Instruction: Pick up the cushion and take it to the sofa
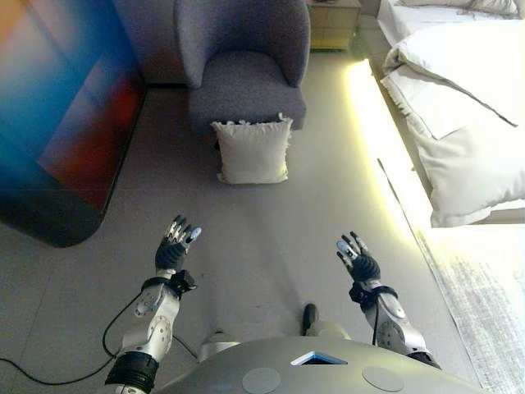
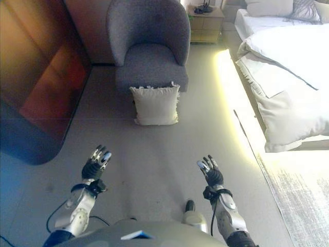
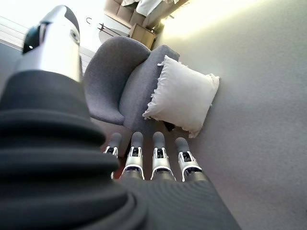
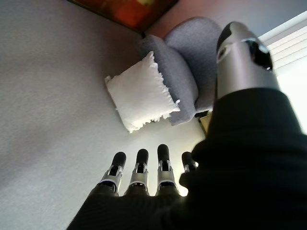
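A cream cushion (image 1: 253, 150) with a frilled edge stands on the floor, leaning against the front of a grey armchair (image 1: 244, 61). It also shows in the left wrist view (image 3: 182, 96) and the right wrist view (image 4: 141, 93). My left hand (image 1: 175, 248) and my right hand (image 1: 358, 258) are both raised over the floor well short of the cushion, one on each side. Both are open with straight fingers and hold nothing.
A bed (image 1: 467, 107) with white bedding runs along the right, with a lit strip at its base. A dark glossy panel (image 1: 57, 115) stands on the left. A small wooden cabinet (image 1: 332, 23) stands behind the armchair. A pale rug (image 1: 484, 304) lies at the lower right.
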### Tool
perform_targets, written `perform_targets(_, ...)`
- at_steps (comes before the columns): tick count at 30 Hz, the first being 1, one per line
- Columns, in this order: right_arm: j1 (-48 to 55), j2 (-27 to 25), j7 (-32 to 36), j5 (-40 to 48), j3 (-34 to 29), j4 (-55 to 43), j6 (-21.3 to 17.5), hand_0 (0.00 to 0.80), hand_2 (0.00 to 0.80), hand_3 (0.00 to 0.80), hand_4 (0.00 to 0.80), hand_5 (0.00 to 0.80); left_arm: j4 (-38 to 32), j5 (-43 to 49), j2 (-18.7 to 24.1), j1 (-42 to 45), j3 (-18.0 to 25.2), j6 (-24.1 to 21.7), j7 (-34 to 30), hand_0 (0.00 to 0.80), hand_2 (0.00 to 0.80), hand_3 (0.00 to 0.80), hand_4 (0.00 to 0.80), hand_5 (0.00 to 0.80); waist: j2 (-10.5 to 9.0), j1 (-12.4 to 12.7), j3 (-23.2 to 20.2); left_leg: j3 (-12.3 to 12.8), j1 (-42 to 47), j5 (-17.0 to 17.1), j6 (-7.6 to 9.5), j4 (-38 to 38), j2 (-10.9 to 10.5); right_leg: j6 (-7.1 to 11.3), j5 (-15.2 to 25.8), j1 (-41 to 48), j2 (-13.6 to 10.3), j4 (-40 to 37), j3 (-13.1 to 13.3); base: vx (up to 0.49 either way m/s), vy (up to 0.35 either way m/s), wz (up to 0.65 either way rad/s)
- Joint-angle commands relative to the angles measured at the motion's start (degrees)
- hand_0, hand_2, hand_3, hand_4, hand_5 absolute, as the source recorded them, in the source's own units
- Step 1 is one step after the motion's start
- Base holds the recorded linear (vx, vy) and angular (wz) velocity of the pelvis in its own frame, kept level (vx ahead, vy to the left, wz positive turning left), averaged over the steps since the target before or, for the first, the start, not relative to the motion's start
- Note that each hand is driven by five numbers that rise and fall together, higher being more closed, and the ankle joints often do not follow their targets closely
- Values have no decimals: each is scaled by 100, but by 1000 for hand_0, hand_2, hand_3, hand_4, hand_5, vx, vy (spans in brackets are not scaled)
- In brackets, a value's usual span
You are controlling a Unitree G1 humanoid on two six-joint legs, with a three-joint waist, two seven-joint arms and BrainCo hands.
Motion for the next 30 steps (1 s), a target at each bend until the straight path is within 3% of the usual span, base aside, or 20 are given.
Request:
perform_targets(1, -182, -208, 163, -189, -177, -406, -22, 0, 0, 0, 0, 0, -384, -32, 83, -187, 110, -297, -184, 0, 0, 0, 0, 0, -79, -38, 131, 86, -497, -129, 301, 382, -371, -9, -733, 550, 403, 111, 124, 64, -22, -6)
perform_targets(5, -155, -358, 233, -277, -219, -451, -2, 0, 0, 0, 0, 0, -398, -122, 65, -152, 252, -249, -337, 0, 0, 0, 0, 0, -191, -19, 292, -2, -1052, -166, 200, 1612, -458, -100, -675, 468, 347, 223, 157, 42, 23, -5)
perform_targets(7, -170, -412, 205, -293, -248, -466, -10, 0, 0, 0, 0, 0, -383, -127, 24, -162, 288, -191, -410, 0, 0, 0, 0, 0, -170, -20, 344, 30, -1086, -271, 292, 1488, -562, -50, -646, 391, 283, 260, 97, 35, 128, 0)
perform_targets(12, -297, -380, 270, -101, -398, -450, 71, 0, 0, 0, 0, 0, -127, -85, -1, -298, 323, -260, -388, 0, 0, 0, 0, 0, 23, -187, 382, 220, -718, -334, 499, 768, -595, 125, -712, 17, 117, 783, 89, 59, 201, -4)
perform_targets(15, -235, -156, 218, -169, -399, -456, -28, 0, 0, 0, 0, 0, -216, 11, 63, -350, 297, -281, -275, 0, 0, 0, 0, 0, 64, -207, 401, 172, -623, -355, 630, 664, -702, 237, -696, -122, -54, 1364, 82, 103, 177, 4)
perform_targets(18, -263, -24, 91, -239, -338, -451, -140, 0, 0, 0, 0, 0, -223, 78, 169, -387, 207, -315, -285, 0, 0, 0, 0, 0, 144, -149, 433, 144, -738, -445, 804, 832, -794, 162, -773, -203, -156, 2294, 66, 92, 199, 10)
perform_targets(22, -147, -15, -44, -241, -244, -549, -275, 0, 0, 0, 0, 0, -18, 34, 256, -418, 159, -270, -305, 0, 0, 0, 0, 0, 252, -219, 489, 151, -746, -634, 983, 1068, -874, 51, -381, -828, -222, 3851, 227, 114, 177, -1)
perform_targets(24, 0, -31, -35, -211, -275, -601, -333, 0, 0, 0, 0, 0, -60, -97, 303, -419, 223, -173, -439, 0, 0, 0, 0, 0, 208, -315, 492, 146, -624, -696, 961, 1048, -939, 81, -182, -1002, -305, 3563, 253, 211, 33, 18)
perform_targets(27, 200, -27, 28, -129, -404, -570, -445, 0, 0, 0, 0, 0, -163, -74, 354, -442, 186, -50, -488, 0, 0, 0, 0, 0, 47, -515, 481, -45, -405, -857, 829, 1012, -1057, 258, 220, -1114, -499, 2129, 421, 329, -150, 39)
perform_targets(30, 331, -65, 6, 70, -591, -551, -399, 0, 0, 0, 0, 0, -233, 23, 371, -397, 91, -72, -644, 0, 0, 0, 0, 0, -52, -710, 430, -432, -291, -1132, 731, 1122, -1059, 480, 442, -1177, -507, 348, 996, 423, -209, 30)
